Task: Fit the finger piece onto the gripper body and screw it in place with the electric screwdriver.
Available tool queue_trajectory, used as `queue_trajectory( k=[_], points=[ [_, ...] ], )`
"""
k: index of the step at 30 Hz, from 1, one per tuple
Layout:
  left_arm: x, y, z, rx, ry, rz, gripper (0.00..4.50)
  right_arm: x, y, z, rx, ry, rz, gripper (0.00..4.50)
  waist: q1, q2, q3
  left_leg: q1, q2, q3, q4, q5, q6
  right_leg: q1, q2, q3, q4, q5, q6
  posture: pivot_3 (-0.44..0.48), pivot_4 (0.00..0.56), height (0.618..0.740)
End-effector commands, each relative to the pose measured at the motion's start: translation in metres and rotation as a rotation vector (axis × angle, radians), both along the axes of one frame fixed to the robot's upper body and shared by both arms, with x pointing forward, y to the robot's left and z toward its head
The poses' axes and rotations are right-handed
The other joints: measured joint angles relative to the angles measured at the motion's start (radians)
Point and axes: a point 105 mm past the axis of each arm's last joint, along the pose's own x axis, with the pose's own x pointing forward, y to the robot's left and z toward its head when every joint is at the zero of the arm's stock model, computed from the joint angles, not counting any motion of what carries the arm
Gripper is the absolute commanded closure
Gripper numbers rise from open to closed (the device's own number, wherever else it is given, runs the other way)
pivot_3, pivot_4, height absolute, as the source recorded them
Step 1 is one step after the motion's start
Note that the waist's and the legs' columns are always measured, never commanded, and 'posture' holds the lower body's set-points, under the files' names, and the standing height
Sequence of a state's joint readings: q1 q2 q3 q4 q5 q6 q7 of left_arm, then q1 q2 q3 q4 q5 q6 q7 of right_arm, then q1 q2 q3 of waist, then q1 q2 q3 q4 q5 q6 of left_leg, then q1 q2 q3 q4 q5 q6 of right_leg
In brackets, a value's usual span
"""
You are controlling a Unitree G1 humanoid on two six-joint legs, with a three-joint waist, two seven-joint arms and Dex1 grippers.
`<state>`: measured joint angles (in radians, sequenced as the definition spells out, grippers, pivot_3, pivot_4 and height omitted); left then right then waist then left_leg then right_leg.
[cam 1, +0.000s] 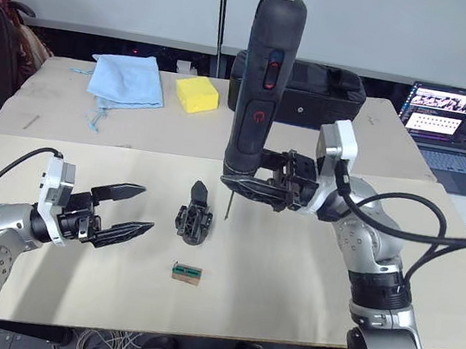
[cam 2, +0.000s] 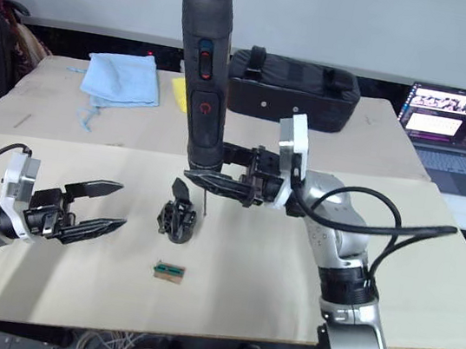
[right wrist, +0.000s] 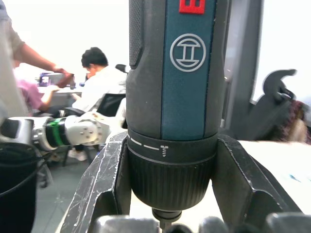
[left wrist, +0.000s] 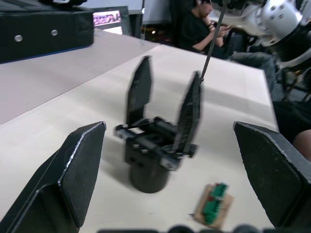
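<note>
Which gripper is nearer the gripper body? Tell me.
Right, narrowly. The right gripper holds the electric screwdriver upright just above and beside the gripper body; the left gripper, open, sits off to its left side.

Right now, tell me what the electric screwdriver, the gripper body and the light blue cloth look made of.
Electric screwdriver: matte black, probably plastic housing, with a thin shiny bit that looks like metal.
Gripper body: dull black, seemingly plastic; its sharp ribbed edges suggest moulding or printing, though metal parts inside can't be ruled out.
Light blue cloth: soft fabric, judging by its folds and loose drawstring.
</note>
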<state>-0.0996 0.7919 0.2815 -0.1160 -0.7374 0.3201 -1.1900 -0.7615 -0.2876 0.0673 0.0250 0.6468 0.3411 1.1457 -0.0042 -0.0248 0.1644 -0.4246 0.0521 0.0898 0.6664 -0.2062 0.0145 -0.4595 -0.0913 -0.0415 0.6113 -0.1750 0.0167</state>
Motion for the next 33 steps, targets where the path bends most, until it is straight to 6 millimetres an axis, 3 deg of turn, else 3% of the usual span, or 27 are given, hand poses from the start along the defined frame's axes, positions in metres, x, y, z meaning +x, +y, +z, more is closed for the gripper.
queue_trajectory(
  k=[1, 16, 33],
  points=[
    [0.003, -0.001, 0.006, 0.028, -0.044, -0.018, 0.0, 0.001, 0.007, 0.022, 0.054, -0.026, -0.003, 2.6, -0.004, 0.0, 0.0, 0.0, 0.0, 0.0, 0.0, 0.0, 0.0, 0.0, 0.0, 0.0, 0.0, 0.0, 0.0, 0.0, 0.15, 0.74],
    [0.009, -0.007, -0.016, 0.107, -0.038, -0.06, 0.0, 0.008, 0.051, 0.015, 0.028, 0.028, -0.015, 2.6, -0.01, 0.0, 0.0, -0.001, 0.0, 0.0, 0.0, 0.0, 0.0, 0.0, 0.0, 0.0, 0.0, 0.003, 0.002, 0.0, 0.15, 0.74],
    [0.014, -0.017, -0.04, 0.152, -0.021, -0.102, 0.0, 0.011, 0.069, 0.0, -0.007, 0.049, -0.016, 2.6, -0.011, -0.001, 0.0, -0.001, 0.0, -0.001, 0.0, 0.0, 0.0, 0.0, 0.0, 0.0, 0.001, 0.007, -0.002, 0.0, 0.15, 0.74]
  ],
)
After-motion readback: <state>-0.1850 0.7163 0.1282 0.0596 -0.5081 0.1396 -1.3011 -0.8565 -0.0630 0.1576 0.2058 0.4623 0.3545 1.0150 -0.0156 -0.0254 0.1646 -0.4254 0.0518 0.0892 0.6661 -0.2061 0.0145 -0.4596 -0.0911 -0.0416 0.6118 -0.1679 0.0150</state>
